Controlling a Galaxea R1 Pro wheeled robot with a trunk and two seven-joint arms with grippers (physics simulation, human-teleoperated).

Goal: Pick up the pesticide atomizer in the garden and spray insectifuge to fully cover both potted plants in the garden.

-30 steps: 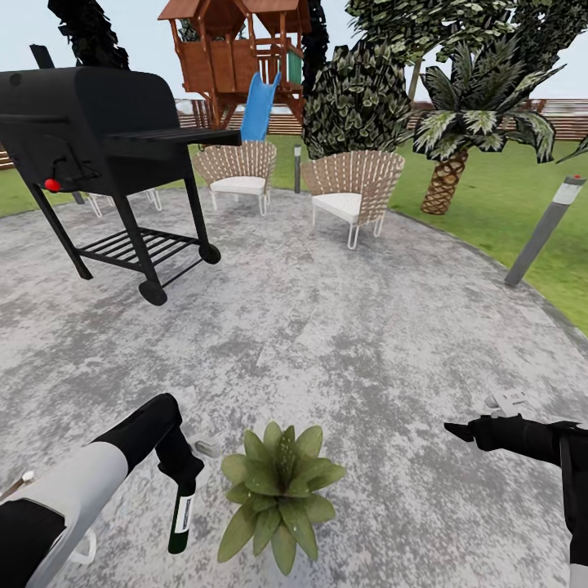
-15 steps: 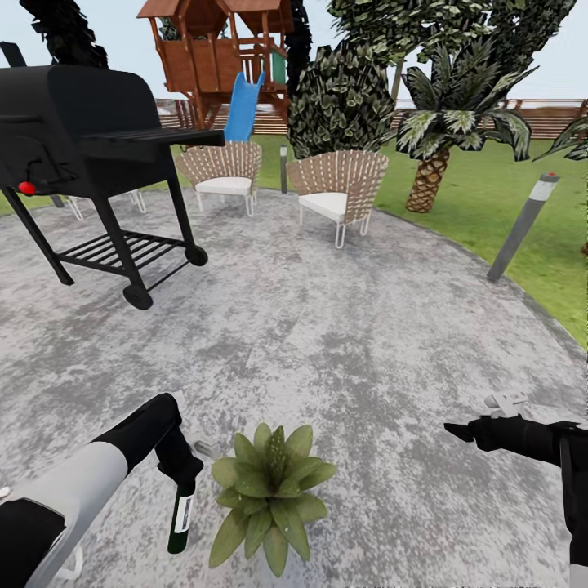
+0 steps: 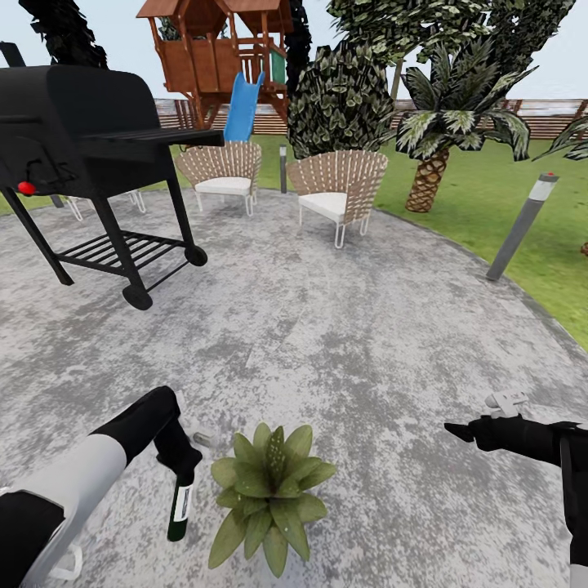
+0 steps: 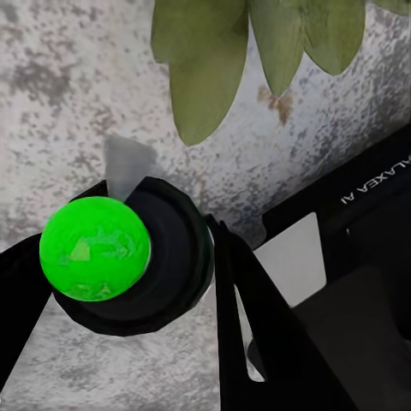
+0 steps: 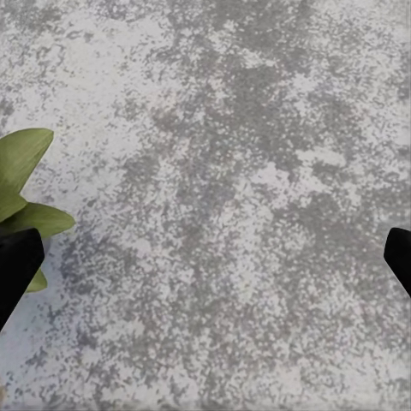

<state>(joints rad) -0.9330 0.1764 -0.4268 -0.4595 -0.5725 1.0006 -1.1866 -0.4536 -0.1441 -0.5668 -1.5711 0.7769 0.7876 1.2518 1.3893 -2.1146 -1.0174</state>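
L gripper (image 3: 181,467) clamps the pesticide atomizer (image 3: 180,508) by its black neck; bottle hangs about upright, base down, just above the grey paving (image 3: 327,343), just beside the potted plant (image 3: 270,492) on its left. L wrist view looks down the bottle (image 4: 128,253), w/ a bright green ball on top, fingers (image 4: 248,317) tight on both sides, leaves (image 4: 231,60) close by. R gripper (image 3: 462,430) hovers well apart to the right, nothing in it; jaws stand wide in R wrist view, fingertips (image 5: 17,270) at the edges over bare paving. Black grill (image 3: 77,147) and two wicker chairs (image 3: 339,192) stand farther back, lawn (image 3: 490,204) beyond
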